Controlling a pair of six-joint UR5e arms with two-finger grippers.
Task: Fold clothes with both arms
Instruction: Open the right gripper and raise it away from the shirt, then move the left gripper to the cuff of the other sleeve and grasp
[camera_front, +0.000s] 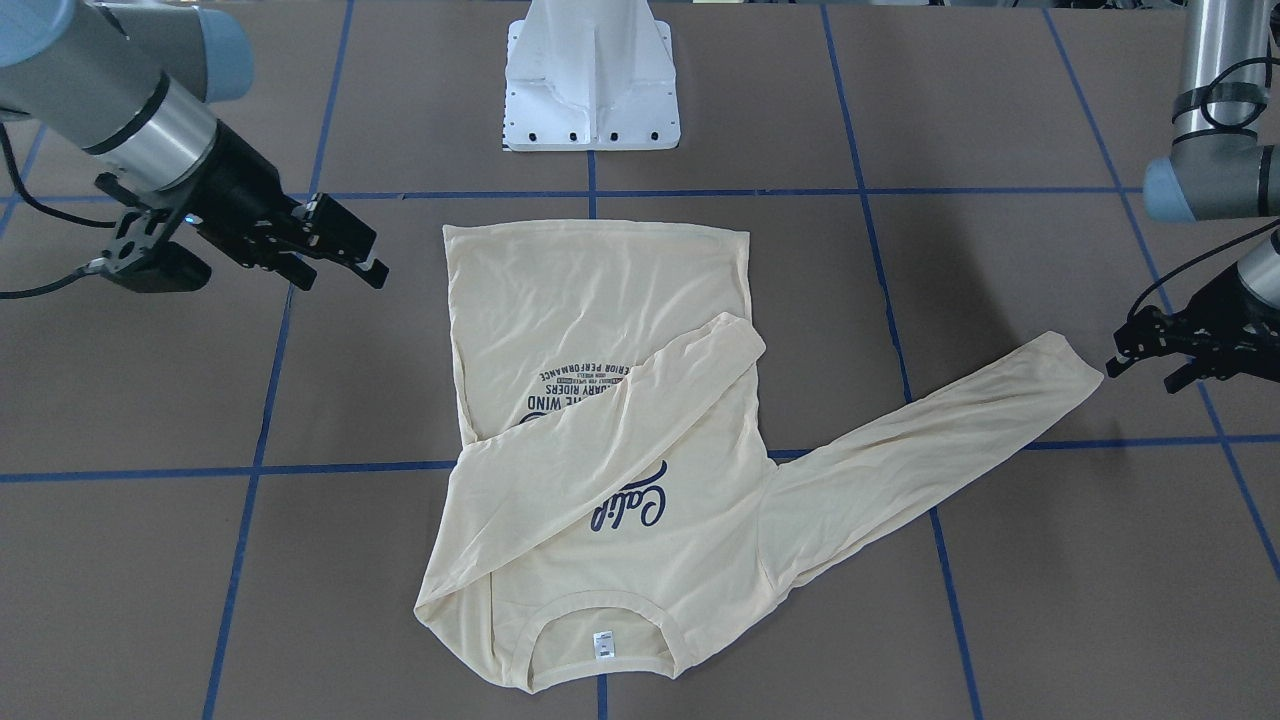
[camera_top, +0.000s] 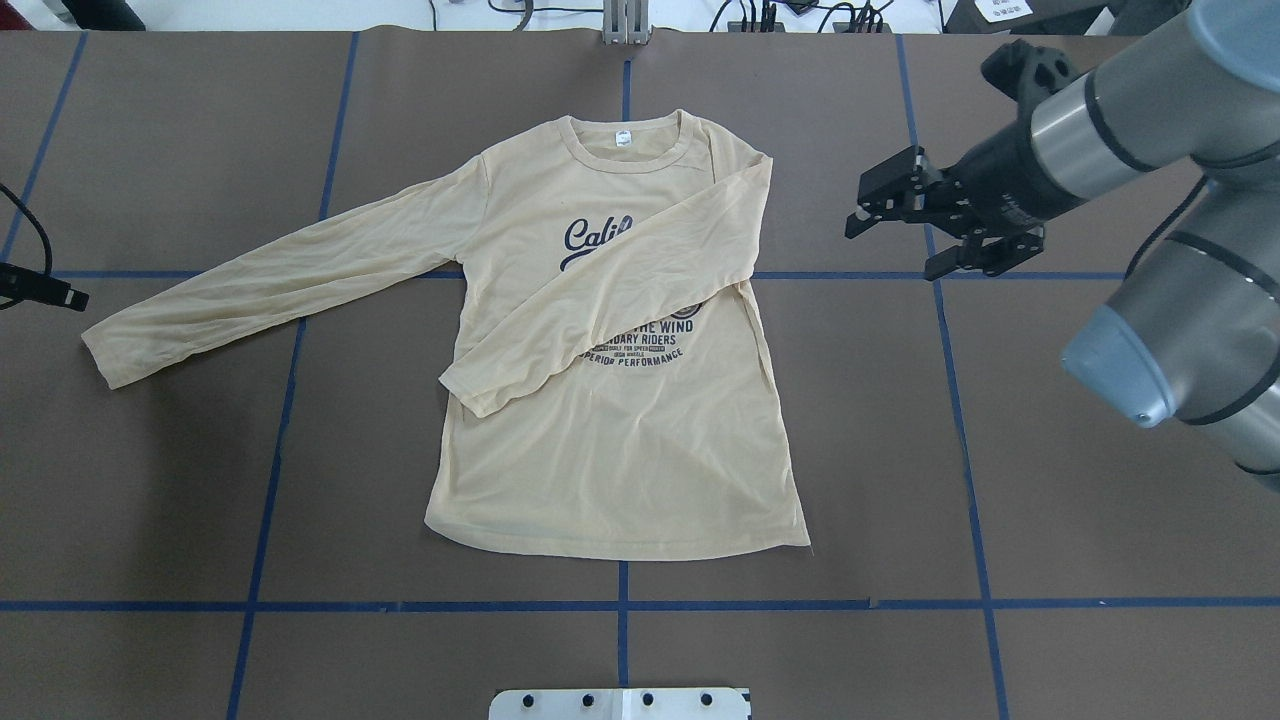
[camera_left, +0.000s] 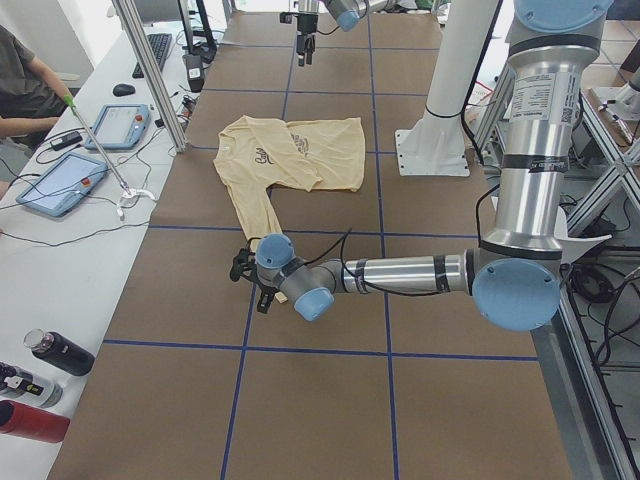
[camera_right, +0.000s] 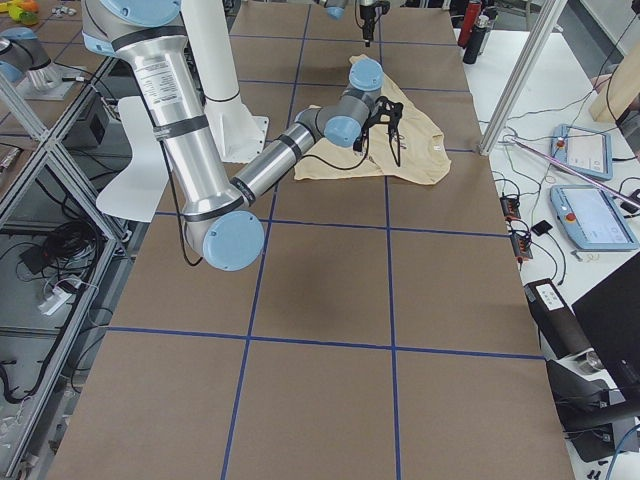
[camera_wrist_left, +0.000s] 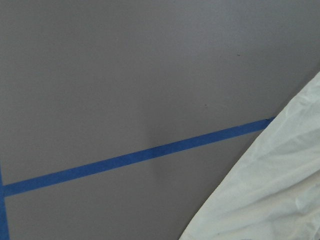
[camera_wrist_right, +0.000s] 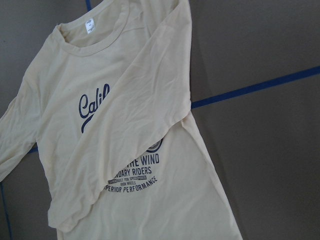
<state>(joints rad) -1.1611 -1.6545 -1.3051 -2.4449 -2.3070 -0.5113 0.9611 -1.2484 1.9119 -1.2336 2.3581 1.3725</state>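
The cream-yellow shirt lies flat on the brown table, print up, with its neckline at the far side from the robot. One sleeve is folded slantwise across the chest. The other sleeve stretches out towards the robot's left. My right gripper hangs open and empty above the table, beside the shirt's shoulder; it also shows in the front view. My left gripper is open and empty, just off the outstretched cuff. The left wrist view shows only that sleeve.
The white pedestal base stands behind the shirt's hem. Blue tape lines grid the table. An operator's desk with tablets and bottles runs along the far edge, with aluminium posts.
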